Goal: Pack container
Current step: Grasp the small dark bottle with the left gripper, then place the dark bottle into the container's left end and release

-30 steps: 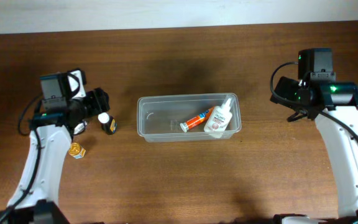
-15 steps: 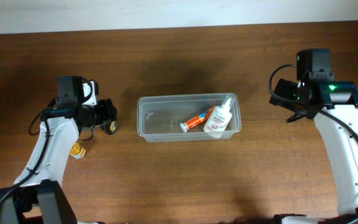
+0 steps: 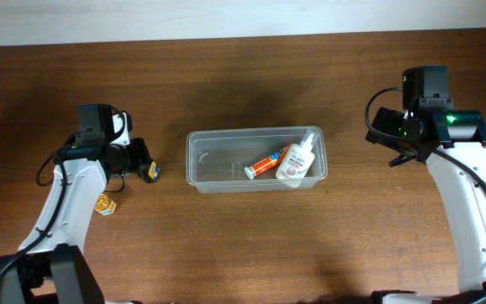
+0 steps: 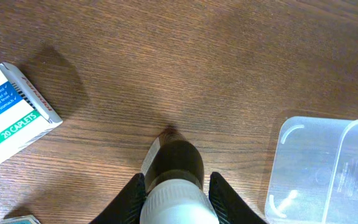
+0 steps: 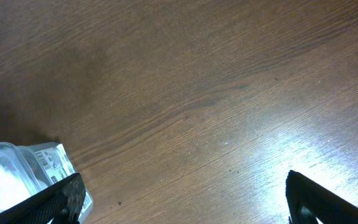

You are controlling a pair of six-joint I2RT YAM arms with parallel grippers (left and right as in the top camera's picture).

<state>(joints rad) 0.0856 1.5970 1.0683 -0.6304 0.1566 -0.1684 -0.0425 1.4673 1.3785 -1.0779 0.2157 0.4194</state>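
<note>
While left tool (image 4: 176, 200) clamps dark bottle (image 4: 174, 163) near container (image 3: 218, 165), right tool (image 5: 184, 200) gapes.

White arms (image 3: 471, 203), black joints (image 3: 424, 84) (green light (image 3: 454, 120)), cables (image 3: 376, 114)

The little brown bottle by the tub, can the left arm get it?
Probably yes. The left gripper has a finger on each side of the brown bottle, right against its white cap, with nothing in the way.
</note>
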